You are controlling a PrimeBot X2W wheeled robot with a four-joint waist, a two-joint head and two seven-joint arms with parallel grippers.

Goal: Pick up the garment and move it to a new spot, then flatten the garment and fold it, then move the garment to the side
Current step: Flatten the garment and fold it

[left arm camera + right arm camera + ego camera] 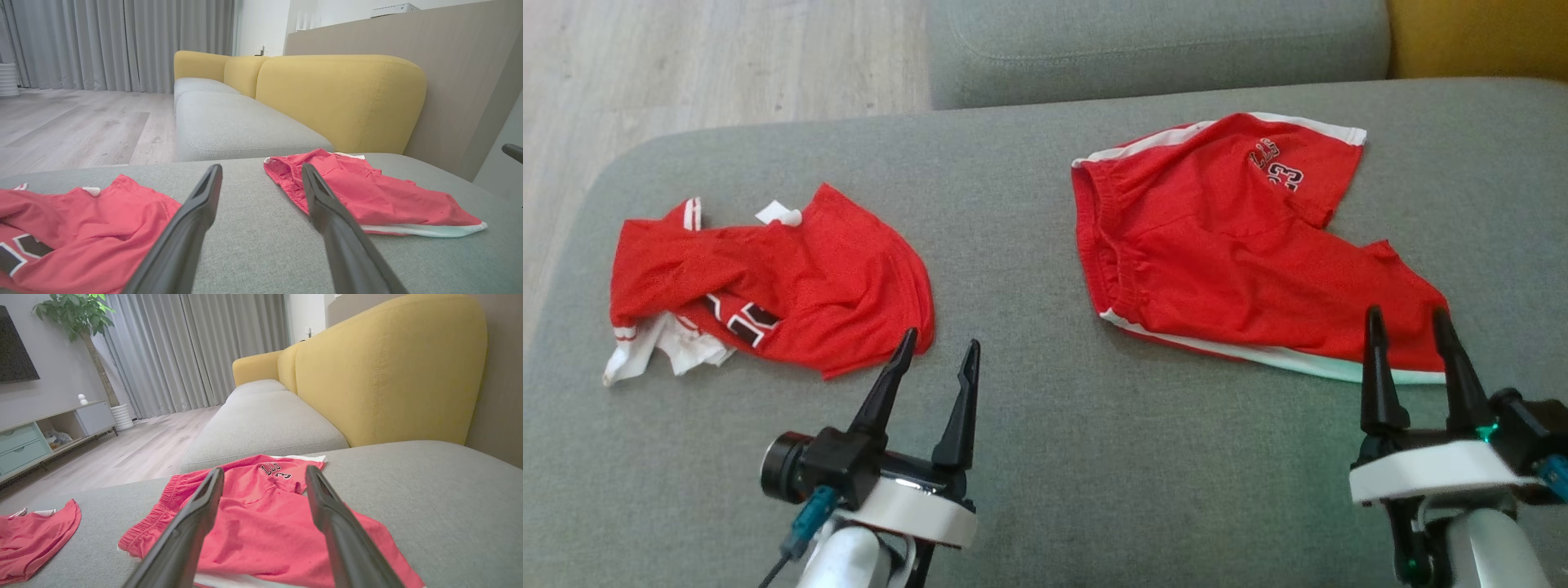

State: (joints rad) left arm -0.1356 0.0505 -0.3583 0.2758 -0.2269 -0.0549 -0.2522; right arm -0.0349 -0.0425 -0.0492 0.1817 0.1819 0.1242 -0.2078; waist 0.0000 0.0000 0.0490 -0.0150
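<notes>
The right hand, at the lower right of the frame, has its fingers spread apart and grips nothing. Its tips are at the near hem of the red shorts. The left hand, low and left of centre, is likewise spread and empty, just beside the edge of the crumpled red jersey. Both garments lie well apart on the grey sofa seat. The shorts, at centre right, lie spread out and mostly smooth, with one leg rumpled. I judge flattening not yet done, with folding and moving aside left. Count: two hands and two garments, one pair of shorts and one jersey.
</notes>
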